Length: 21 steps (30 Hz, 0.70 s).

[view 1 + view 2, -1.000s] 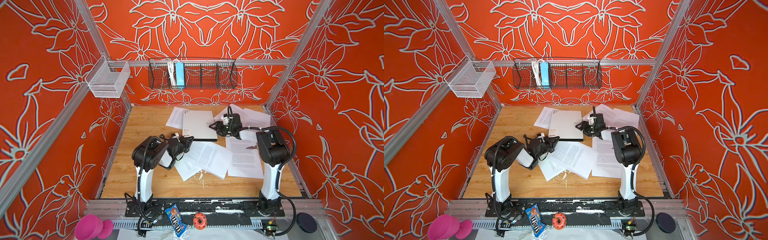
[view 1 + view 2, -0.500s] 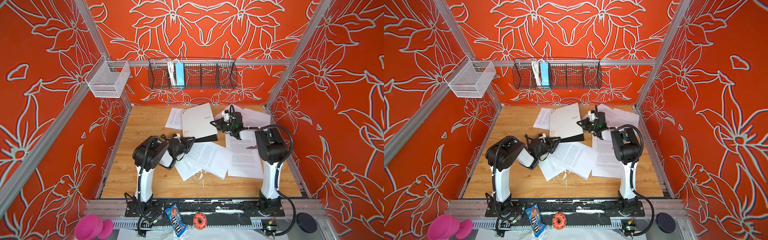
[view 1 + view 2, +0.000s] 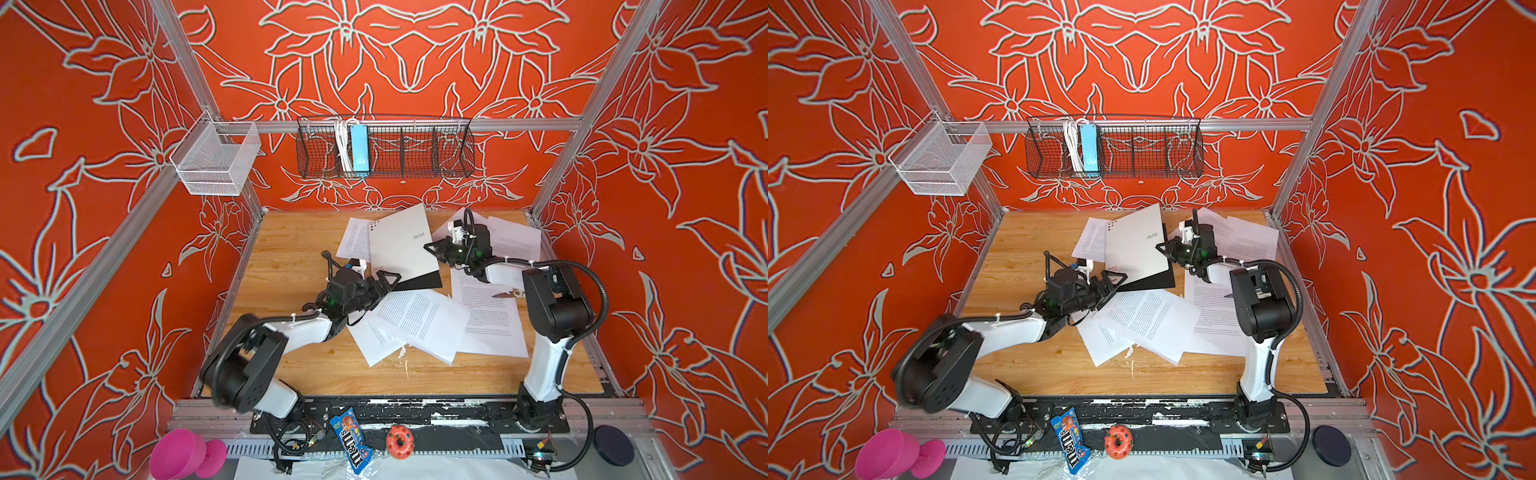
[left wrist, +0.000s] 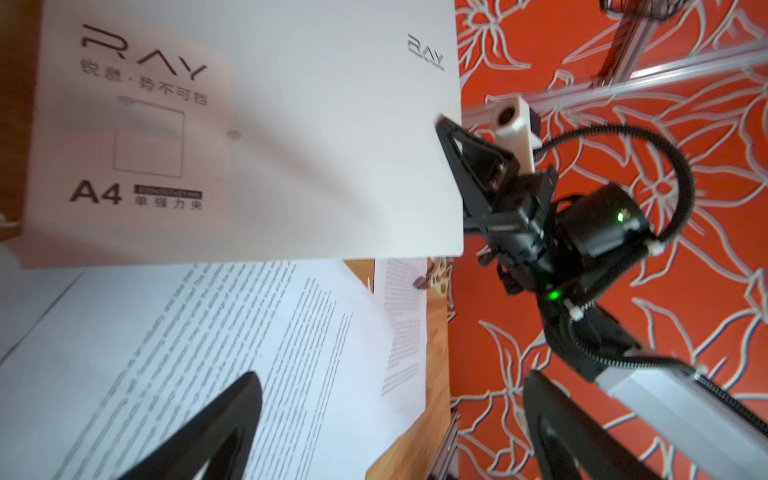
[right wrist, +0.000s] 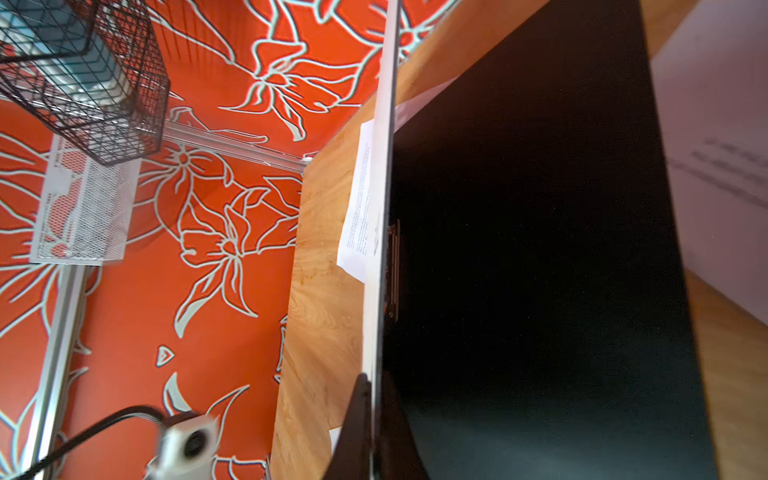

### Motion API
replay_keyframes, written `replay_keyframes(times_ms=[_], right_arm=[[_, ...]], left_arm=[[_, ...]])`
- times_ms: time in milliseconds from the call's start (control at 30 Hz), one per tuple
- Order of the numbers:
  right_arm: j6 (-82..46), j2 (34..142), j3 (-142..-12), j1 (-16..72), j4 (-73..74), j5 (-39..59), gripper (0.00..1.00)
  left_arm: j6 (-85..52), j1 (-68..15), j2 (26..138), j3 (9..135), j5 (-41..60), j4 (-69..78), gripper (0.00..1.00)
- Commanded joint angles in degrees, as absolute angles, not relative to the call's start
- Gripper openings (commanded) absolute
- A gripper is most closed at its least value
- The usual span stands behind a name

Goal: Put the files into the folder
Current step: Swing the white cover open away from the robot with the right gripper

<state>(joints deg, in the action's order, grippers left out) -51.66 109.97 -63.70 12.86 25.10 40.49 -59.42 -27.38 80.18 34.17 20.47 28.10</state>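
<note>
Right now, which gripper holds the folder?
The right gripper, shut on the raised cover of the folder; the left gripper stands open over the sheets, holding nothing.

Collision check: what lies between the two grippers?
The folder, its raised cover pinched by the right gripper; the left gripper is open beside it. Both top views show it.

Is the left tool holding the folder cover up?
No, the left tool hangs open over the files, while the shut right tool pinches the edge of the raised folder cover.
</note>
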Motion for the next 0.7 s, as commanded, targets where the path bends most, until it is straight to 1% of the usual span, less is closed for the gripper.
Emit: replay_keyframes(times_ms=[0, 167, 267, 433, 667], right_arm=[[-48.1, 104.4, -63.07, 13.59, 20.7, 37.75, 0.0], [-42.37, 97.66, -63.37, 16.25, 9.6, 30.03, 0.0], [-39.56, 94.12, -63.73, 18.61, 3.86, 24.99, 0.0], [-36.04, 89.25, -64.85, 21.0, -2.03, 17.98, 0.0], [-32.99, 86.48, -72.82, 21.62, -8.39, 19.24, 0.0]], left_arm=[[-48.05, -27.77, 72.99, 37.11, 16.39, 2.66, 0.97], [-40.65, -27.4, 64.69, 44.53, 7.54, -17.51, 0.97], [-38.09, -25.43, 62.78, 48.51, 6.63, -24.39, 0.97], [-36.45, -21.36, 61.02, 50.89, 10.3, -28.32, 0.98], [-34.81, -17.54, 61.28, 51.15, 12.89, -29.56, 0.97]])
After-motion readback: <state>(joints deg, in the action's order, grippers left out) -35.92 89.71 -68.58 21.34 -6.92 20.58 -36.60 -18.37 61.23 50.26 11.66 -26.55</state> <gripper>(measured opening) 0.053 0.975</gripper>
